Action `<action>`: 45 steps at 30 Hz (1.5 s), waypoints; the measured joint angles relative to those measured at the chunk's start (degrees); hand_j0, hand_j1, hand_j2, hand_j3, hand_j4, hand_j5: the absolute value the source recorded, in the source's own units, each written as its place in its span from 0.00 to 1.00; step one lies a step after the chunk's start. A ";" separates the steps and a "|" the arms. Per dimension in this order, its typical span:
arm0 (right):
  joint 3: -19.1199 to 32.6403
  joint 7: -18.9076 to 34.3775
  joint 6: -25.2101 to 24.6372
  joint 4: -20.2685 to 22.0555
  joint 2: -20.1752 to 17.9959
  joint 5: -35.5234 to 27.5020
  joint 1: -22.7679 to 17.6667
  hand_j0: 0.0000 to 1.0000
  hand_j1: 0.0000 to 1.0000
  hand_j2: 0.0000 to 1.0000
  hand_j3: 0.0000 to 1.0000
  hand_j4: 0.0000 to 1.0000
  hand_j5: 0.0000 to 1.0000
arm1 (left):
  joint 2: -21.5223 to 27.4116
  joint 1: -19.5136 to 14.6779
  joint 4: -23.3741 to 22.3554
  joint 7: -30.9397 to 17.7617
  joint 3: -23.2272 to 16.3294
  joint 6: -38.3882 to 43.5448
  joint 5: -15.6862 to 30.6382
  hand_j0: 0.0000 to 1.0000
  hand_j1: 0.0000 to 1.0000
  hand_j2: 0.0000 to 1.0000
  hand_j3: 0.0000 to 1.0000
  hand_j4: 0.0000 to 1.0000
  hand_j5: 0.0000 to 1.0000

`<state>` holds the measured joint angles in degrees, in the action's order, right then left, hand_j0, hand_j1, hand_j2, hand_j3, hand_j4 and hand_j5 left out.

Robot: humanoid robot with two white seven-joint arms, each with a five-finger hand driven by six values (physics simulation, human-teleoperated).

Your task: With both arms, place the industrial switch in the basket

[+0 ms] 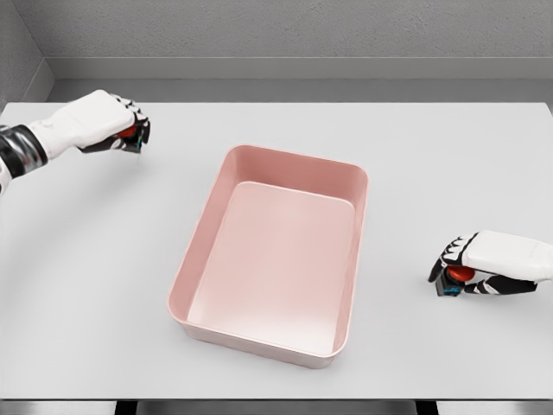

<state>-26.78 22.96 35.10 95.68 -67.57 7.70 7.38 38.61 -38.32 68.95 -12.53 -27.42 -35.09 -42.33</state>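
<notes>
White table (104,259), pink basket (207,226) (mid-table), between hands

White bench (104,259), flat and matte, carries a pink rectangular basket (203,226) near its middle, turned slightly askew, standing open side up directly on the surface, with bare bench top on every side.

A pink basket (275,251) sits on a white table (104,259); 2 white hands hold red-and-black switches.

Basket (356,226) mid-table (104,277), one switch (130,135) far-left, another (456,276) right.
</notes>
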 measured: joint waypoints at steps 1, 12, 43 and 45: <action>0.01 0.00 0.00 -0.07 0.00 0.00 0.09 0.49 0.49 0.49 0.49 0.49 0.49 | 0.56 0.09 1.35 0.00 -0.09 0.00 0.53 0.34 0.34 0.34 0.34 0.34 0.34; 0.20 -0.35 0.01 -0.24 0.00 -0.06 2.72 0.45 0.45 0.45 0.45 0.45 0.45 | 3.15 2.11 11.05 0.00 -0.28 0.00 3.88 0.35 0.35 0.35 0.35 0.35 0.35; 0.30 -3.13 0.01 0.31 0.73 -1.56 11.16 0.45 0.45 0.45 0.45 0.45 0.45 | 5.09 6.68 27.72 -0.16 0.01 0.00 9.27 0.35 0.35 0.35 0.35 0.35 0.35; 0.29 -3.13 0.02 0.34 0.79 -1.65 11.60 0.45 0.45 0.45 0.45 0.45 0.45 | 4.99 7.29 28.19 -0.17 0.06 -0.01 9.35 0.35 0.35 0.35 0.35 0.35 0.35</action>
<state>-26.49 19.83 35.12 96.02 -66.78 6.05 18.98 43.61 -31.03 97.14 -12.70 -27.36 -35.10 -32.98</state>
